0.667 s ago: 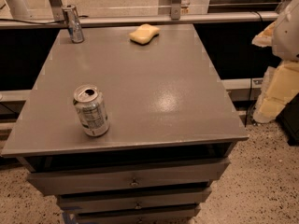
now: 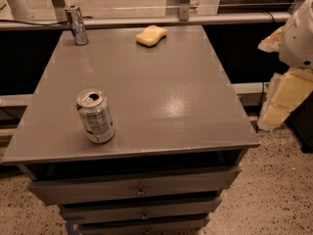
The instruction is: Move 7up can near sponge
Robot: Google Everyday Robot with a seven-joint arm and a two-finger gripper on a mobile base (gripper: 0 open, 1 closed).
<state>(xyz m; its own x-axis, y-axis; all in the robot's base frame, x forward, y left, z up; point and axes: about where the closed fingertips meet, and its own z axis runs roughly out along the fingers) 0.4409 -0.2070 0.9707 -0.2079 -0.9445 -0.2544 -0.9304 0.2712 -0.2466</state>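
Camera view, 7up can [image 2: 95, 116] front-left, sponge [image 2: 150, 35] far edge, slim can [image 2: 77, 25] far-left, end effector right edge

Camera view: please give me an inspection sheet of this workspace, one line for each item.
Surface: grey table top with a light glare; drawers below it.
Job's things: 7up can upright near the front left edge; sponge near the far edge, well apart from it.
Clutter: slim silver can upright at the far left corner.
Gripper: in view at the right edge, open.
Cables: thin dark line along the rail at far left, possibly a cable.
Surroundings: speckled floor; metal rail behind the table.
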